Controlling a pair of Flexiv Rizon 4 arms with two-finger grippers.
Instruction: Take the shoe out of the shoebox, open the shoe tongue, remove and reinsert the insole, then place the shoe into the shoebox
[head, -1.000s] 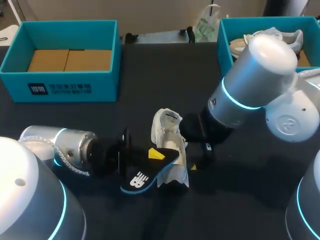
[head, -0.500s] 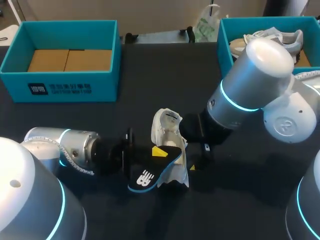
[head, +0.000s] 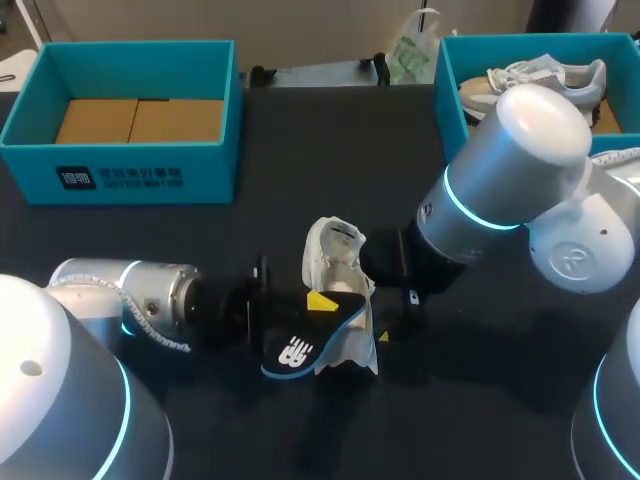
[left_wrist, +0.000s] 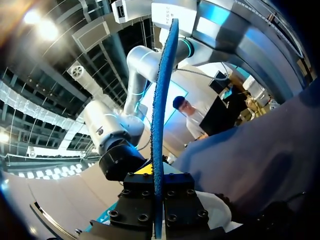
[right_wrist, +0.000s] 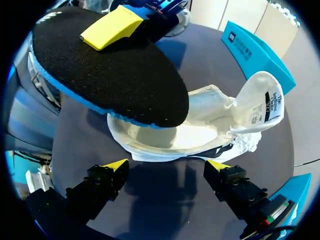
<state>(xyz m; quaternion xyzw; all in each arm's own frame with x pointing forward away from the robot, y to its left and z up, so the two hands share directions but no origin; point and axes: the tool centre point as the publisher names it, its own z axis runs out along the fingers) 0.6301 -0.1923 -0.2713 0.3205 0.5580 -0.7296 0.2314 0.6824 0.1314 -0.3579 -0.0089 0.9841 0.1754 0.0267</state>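
We judge the step in hand to be putting the insole (right_wrist: 112, 75) back. It is out of the shoe (right_wrist: 195, 127) and hangs over the shoe's mouth with its free end low above the opening. We cannot tell whether it already touches the lining. The left gripper (left_wrist: 158, 199) is clamped on the insole, one finger on each face, and the insole stands edge-on between them in the left wrist view. The right gripper (right_wrist: 167, 166) is spread wide and holds nothing. It sits low over the table (head: 300, 160), just beside the shoe, with the shoe's side ahead of its fingers rather than between them. The shoe rests in the middle of the table, well apart from the empty box (head: 120, 110) at the far left. Its tongue (right_wrist: 262, 102) is folded back, so the mouth gapes. As we read it, the next move calls for the left arm to tip the insole's free end into the opening and slide it along the sole toward the toe. The shoe is soft and free to skid, so the right gripper will likely need to brace or pinch its wall first. After that the insole's rear end has to be pressed flat before the shoe goes into the box.
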